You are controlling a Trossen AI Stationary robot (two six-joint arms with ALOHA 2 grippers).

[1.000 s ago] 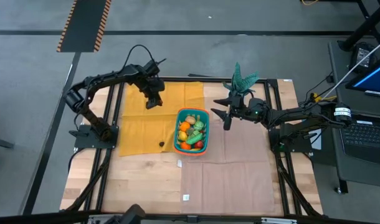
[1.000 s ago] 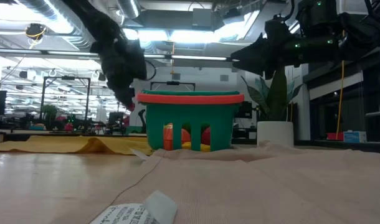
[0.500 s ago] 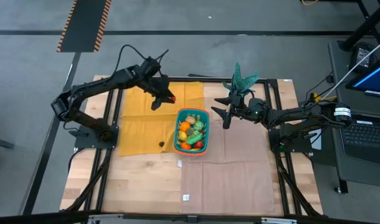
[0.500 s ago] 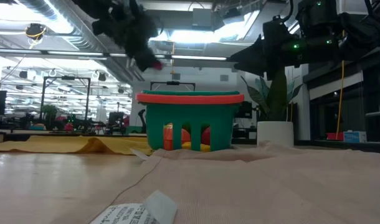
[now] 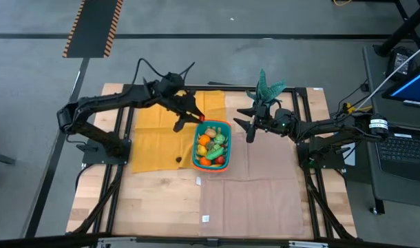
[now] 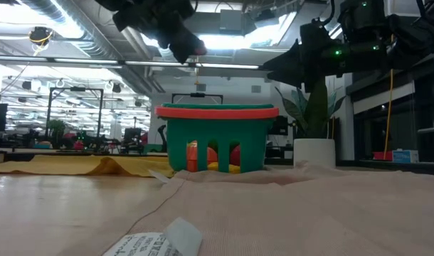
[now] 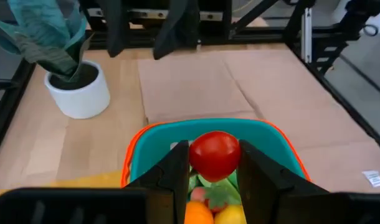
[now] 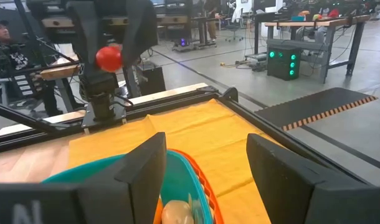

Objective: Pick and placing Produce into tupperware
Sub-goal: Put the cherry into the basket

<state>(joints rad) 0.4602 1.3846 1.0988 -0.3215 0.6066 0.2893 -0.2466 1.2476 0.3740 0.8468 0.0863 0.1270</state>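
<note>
Tomato (image 7: 214, 155), red and round, clamped between left gripper (image 7: 214, 167) fingers, poised just above near rim of teal basket (image 5: 212, 144), already filled with produce. Right gripper (image 5: 249, 127) parked beside basket, jaws apart, empty. Risk judged: released over rim, not the middle, could roll off onto yellow cloth (image 5: 152, 138).

The ball-shaped fruit (image 7: 214, 155) in the left claw (image 7: 214, 163) is red. Just under it, the basket (image 7: 283, 140) is teal with an orange rim.
</note>
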